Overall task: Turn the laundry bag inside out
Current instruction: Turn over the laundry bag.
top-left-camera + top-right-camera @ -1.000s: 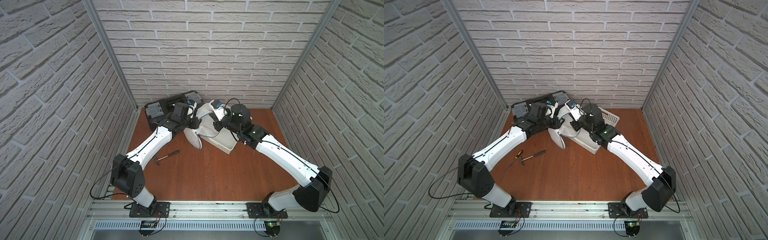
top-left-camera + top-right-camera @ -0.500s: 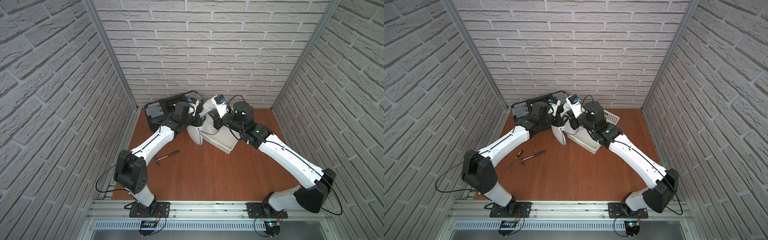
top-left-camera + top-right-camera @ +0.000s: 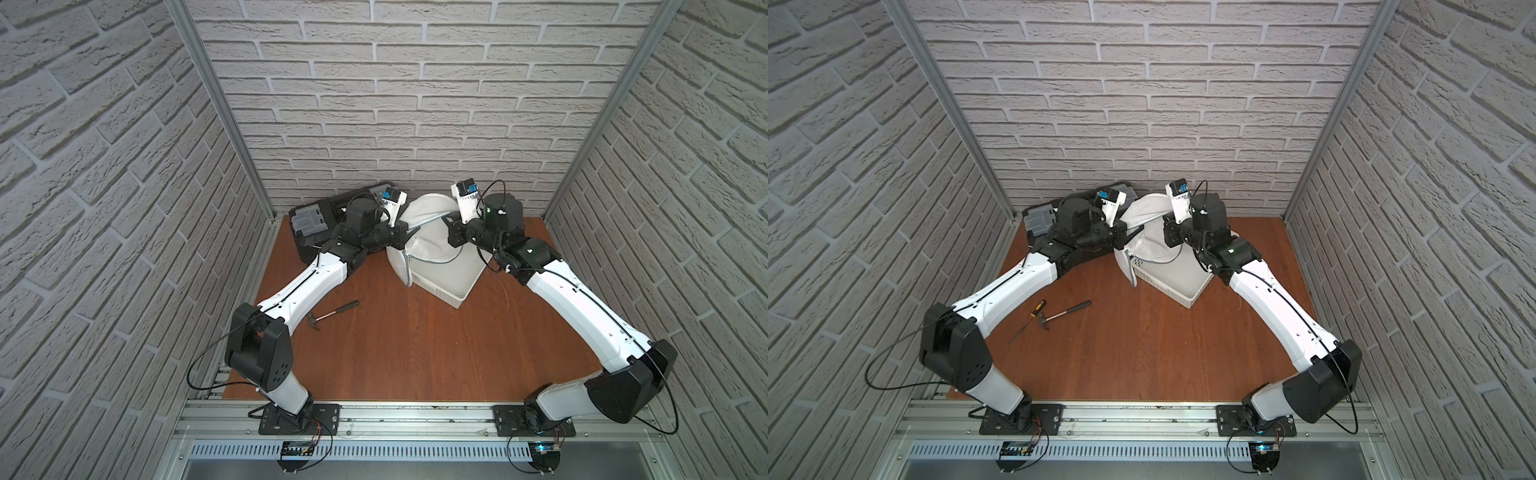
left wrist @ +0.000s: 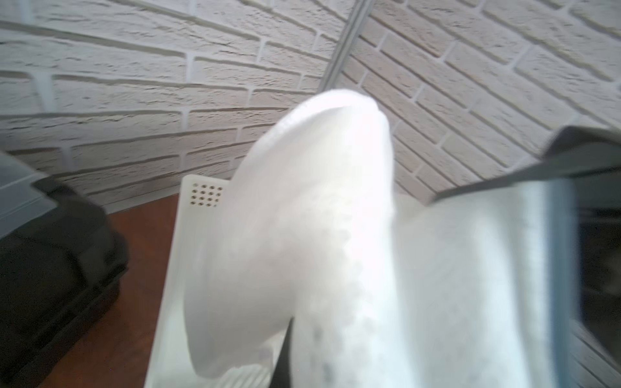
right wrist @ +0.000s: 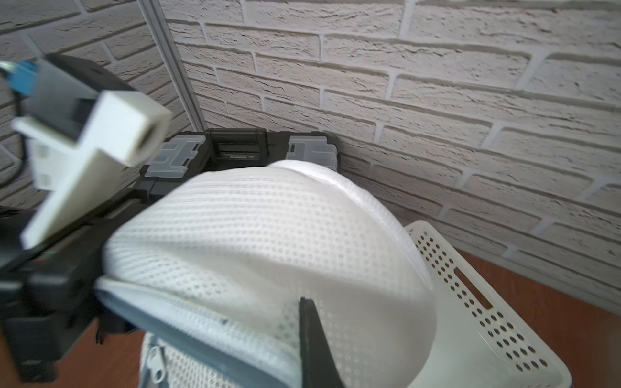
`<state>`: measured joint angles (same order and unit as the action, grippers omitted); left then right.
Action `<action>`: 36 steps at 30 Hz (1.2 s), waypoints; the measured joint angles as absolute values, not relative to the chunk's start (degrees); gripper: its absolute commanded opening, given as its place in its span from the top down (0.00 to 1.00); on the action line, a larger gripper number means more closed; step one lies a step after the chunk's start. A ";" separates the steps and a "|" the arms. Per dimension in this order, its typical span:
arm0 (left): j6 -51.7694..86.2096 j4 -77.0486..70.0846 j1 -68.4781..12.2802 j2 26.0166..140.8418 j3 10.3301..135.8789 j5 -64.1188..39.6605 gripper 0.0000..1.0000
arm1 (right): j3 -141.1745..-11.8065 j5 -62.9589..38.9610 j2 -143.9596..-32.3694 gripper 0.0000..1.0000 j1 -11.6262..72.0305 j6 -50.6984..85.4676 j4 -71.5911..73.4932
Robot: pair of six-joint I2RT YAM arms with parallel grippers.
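Clamping the laundry bag, left fingers and right fingers are mostly hidden.

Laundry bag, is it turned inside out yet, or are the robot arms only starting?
Done: the left pincer and right pincer are both shut on the grey-trimmed edge of the laundry bag. In hand: they hold it stretched between them over the white basket. Left: the flipping itself. Its domed mesh side faces out, so nothing looks turned through yet.
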<state>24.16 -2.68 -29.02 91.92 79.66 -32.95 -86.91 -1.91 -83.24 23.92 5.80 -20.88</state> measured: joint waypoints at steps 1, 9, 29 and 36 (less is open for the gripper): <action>24.27 -3.31 -29.45 91.68 79.96 -35.44 1.00 | -87.79 -2.68 -83.88 0.97 23.20 6.33 -21.78; 30.00 -9.28 -31.29 91.44 80.66 -51.00 1.00 | -95.59 -10.31 -89.23 0.97 22.35 9.23 -24.16; 39.70 -9.45 -33.89 92.68 91.55 -62.67 1.00 | -99.66 -20.88 -98.70 0.42 17.32 10.41 -28.56; 37.52 -11.57 -34.09 92.23 90.65 -63.68 1.00 | -94.59 -28.80 -95.74 0.12 13.10 15.16 -24.86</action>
